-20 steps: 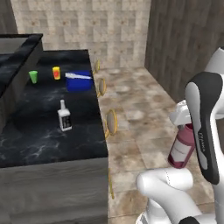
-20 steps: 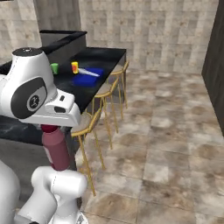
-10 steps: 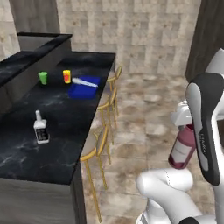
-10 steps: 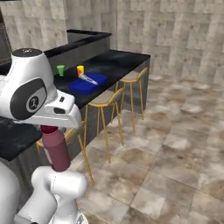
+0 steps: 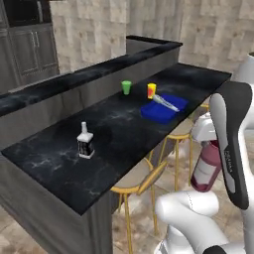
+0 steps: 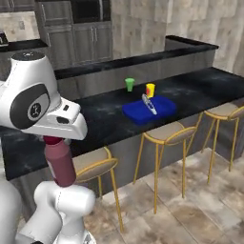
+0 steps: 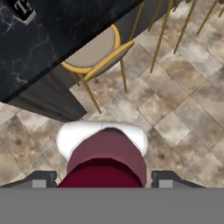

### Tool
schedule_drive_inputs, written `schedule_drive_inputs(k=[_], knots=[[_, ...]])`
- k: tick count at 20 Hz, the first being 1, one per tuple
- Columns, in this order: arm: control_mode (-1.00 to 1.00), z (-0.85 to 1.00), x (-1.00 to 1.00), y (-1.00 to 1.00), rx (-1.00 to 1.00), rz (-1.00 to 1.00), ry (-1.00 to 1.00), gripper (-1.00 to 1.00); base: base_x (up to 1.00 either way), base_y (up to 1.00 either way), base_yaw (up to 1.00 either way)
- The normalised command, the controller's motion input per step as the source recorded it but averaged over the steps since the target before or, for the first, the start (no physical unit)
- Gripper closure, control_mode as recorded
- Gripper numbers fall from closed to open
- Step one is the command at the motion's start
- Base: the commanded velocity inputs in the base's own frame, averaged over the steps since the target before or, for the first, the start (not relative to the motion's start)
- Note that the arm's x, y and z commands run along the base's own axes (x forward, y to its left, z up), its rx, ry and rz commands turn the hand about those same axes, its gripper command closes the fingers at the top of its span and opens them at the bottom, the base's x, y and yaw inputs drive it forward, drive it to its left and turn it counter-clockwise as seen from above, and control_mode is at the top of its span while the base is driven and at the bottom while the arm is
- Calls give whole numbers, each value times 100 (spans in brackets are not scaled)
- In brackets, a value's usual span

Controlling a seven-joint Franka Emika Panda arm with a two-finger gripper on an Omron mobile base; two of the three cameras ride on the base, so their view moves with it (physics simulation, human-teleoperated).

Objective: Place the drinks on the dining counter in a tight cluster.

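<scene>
Black marble-look worktop (image 5: pixel 59 163) runs along grey panelled sides, yellow stools (image 5: pixel 136 181) tucked under its edge. At about nine o'clock in the left base view stands the square clear bottle (image 5: pixel 85 142), upright and alone; its black label carries pale print too small to read there, though the hand view catches what looks like a "T" on it. Toward one o'clock from it sit a green cup (image 5: pixel 126 87), a yellow-orange cup (image 5: pixel 152 90) and a blue tray (image 5: pixel 163 107). At three o'clock, off the worktop and above the floor, the maroon-pink bottle (image 5: pixel 205 166) hangs upright, the fingers (image 7: pixel 103 183) clamped around its neck, presumably to keep it level while it is carried toward the square bottle.
</scene>
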Motion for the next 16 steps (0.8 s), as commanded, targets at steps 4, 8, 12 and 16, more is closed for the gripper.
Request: schedule_drive_inputs(k=[4, 8, 12, 16], knots=[[100, 0, 0, 0, 0, 0, 0, 100, 61, -39, 87], [100, 0, 0, 0, 0, 0, 0, 100, 65, -72, 63], [100, 0, 0, 0, 0, 0, 0, 100, 64, -29, 16], [100, 0, 0, 0, 0, 0, 0, 100, 33, 17, 0]])
